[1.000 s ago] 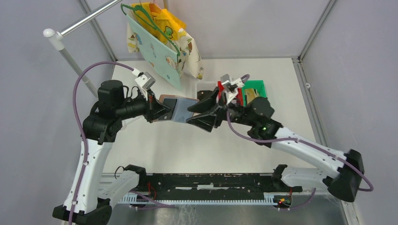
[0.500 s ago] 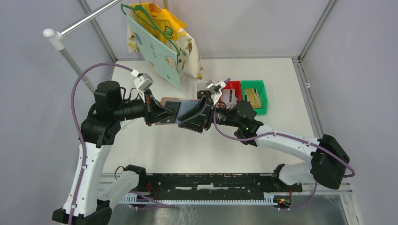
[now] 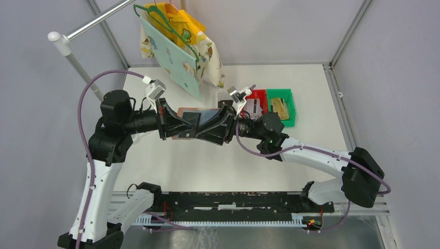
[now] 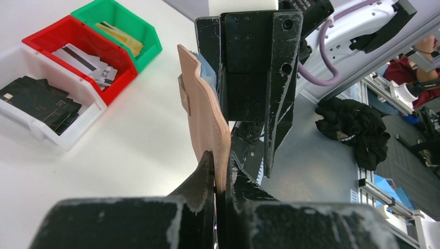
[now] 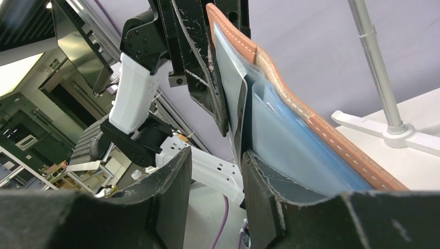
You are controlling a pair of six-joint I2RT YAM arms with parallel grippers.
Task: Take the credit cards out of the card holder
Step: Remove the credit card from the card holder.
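Note:
The salmon-pink card holder (image 3: 193, 115) hangs open in the air between my two grippers. My left gripper (image 3: 188, 127) is shut on its lower edge, as the left wrist view shows (image 4: 220, 174), with the holder (image 4: 203, 114) standing upright above the jaws. My right gripper (image 3: 208, 129) is open, its jaws astride the light blue inner pockets (image 5: 290, 145). A grey card (image 5: 231, 83) sticks out of a pocket just beyond my right gripper (image 5: 215, 166). Other credit cards lie in the bins: gold (image 4: 122, 37), grey (image 4: 85, 57) and black (image 4: 36, 98).
A green bin (image 3: 289, 101), a red bin (image 3: 258, 94) and a clear bin (image 4: 49, 136) stand side by side on the white table behind the right arm. Patterned cloths on hangers (image 3: 176, 46) hang from a rail (image 3: 93, 23) at the back left.
My right gripper has moved slightly left at the open holder and straddles its inner side. My left gripper has kept its hold and shifted slightly.

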